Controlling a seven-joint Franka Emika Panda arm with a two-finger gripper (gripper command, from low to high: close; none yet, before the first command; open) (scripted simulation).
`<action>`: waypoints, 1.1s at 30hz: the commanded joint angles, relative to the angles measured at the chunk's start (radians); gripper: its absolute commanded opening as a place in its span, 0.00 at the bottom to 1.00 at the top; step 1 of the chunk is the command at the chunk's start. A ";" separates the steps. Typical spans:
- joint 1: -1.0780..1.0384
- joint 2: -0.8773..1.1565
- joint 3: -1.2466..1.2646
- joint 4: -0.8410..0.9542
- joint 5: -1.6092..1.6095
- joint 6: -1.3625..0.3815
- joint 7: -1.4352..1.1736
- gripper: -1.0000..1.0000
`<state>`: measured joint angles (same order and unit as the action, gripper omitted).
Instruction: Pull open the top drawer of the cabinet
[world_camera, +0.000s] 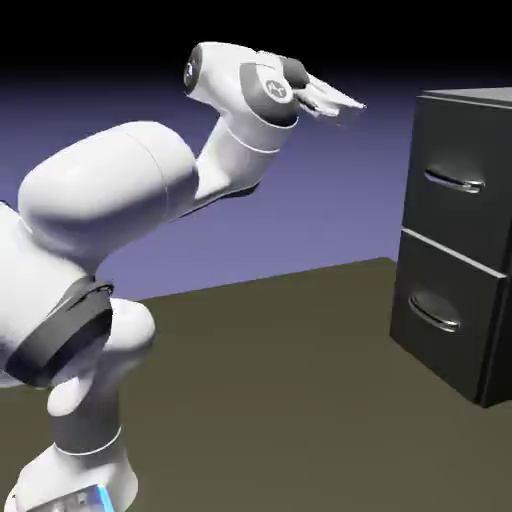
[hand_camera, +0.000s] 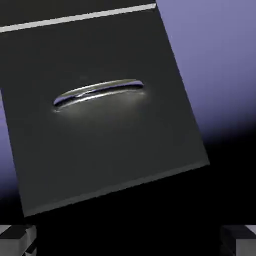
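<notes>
Gripper (hand_camera: 130, 242): spread wide at the hand view's bottom edge, pinching nothing; in the exterior view, raised and pointing toward the exterior view's right, well apart from the cabinet.
Cabinet (world_camera: 475, 97): dark grey, upright at the exterior view's right, partly cut off by the picture edge.
Top drawer (world_camera: 462, 140): in the cabinet's upper half, closed, front flush; large and turned nearly upside down in the hand view.
Top handle (hand_camera: 98, 94): silver, curved, fixed across the top drawer's front, apart from the gripper.
Lower drawer (world_camera: 445, 275): directly below, also closed, with a matching lower handle (world_camera: 433, 314).
Drawer contents: hidden behind the fronts.
Arm (world_camera: 110, 185): white, bent, rising at the exterior view's left.
</notes>
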<state>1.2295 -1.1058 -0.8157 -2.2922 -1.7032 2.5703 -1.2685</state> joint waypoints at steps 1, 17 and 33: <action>0.026 -0.012 -0.018 0.011 -0.037 -0.010 -0.044 0.50; 0.448 -0.197 -0.300 0.191 -0.627 -0.172 -0.739 0.50; 0.833 -0.348 -0.538 0.408 -1.106 -0.274 -1.312 0.50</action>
<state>2.0623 -1.4534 -1.3538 -1.8845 -2.8096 2.2966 -2.5807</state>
